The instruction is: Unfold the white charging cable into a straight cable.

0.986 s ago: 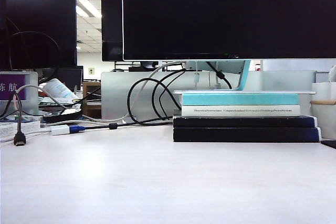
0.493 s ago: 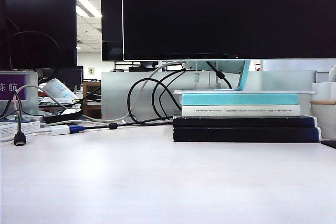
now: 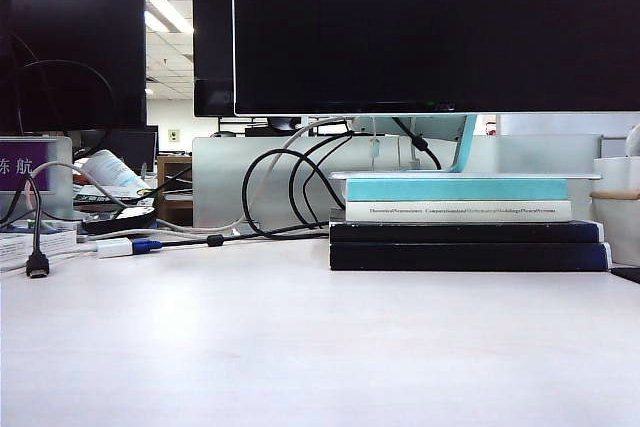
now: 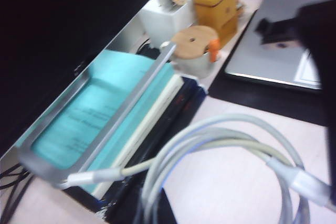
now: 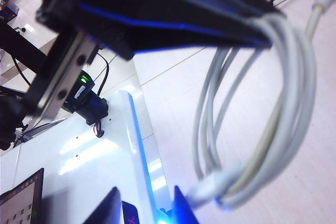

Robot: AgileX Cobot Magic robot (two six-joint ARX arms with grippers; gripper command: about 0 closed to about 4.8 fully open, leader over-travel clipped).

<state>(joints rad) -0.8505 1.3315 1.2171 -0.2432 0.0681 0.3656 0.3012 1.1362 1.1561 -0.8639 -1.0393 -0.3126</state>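
White charging cable (image 5: 252,108) hanging coiled above the desk (image 3: 300,347), left gripper (image 5: 265,38) clenched, pinching its loops, right gripper (image 5: 144,208) parted, nearing the coil's low end

Large black monitor (image 3: 430,27) across the far side, second dark screen (image 3: 75,42) at far left. Under the monitor, right of centre: stack of books (image 3: 465,222), teal one on top, then a white one, two dark ones lowest, a silver monitor foot (image 3: 465,176) lying on the teal cover. Left of the stack, looped black cables (image 3: 285,192) against a grey partition. Far left on the white table (image 3: 300,347): white adapter block with blue plug (image 3: 125,246), hanging black connector (image 3: 37,265). Beyond the books: yellow tin (image 4: 215,1), wooden-lidded cup (image 4: 195,45), closed silver laptop (image 4: 275,51).
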